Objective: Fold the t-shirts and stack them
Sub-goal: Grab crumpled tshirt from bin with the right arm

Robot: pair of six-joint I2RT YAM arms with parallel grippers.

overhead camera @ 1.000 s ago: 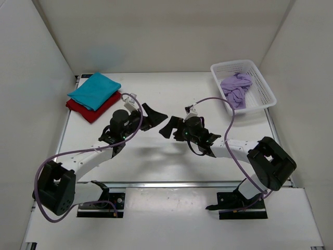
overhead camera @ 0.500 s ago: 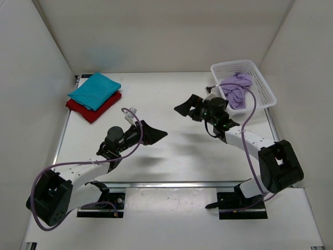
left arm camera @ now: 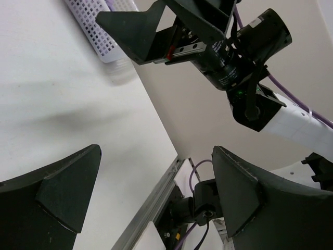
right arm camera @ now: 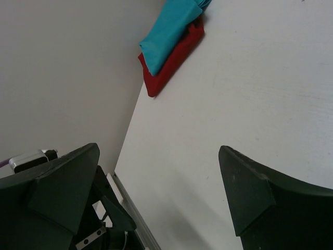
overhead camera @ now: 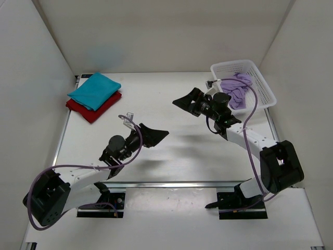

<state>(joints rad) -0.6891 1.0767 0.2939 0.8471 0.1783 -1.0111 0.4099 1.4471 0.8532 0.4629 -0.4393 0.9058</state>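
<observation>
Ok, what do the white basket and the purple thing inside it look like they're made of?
The white basket looks like rigid plastic: an even moulded grid of holes. The purple shirt looks like soft matte cloth, crumpled in loose folds.

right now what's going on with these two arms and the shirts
The folded teal-blue cloth t-shirt lies on the folded dark red cloth t-shirt at far left. The pale lavender cloth t-shirt sits crumpled in the white plastic mesh basket at far right. The left gripper and right gripper are both open and empty over the table, the right one nearer the basket.
</observation>
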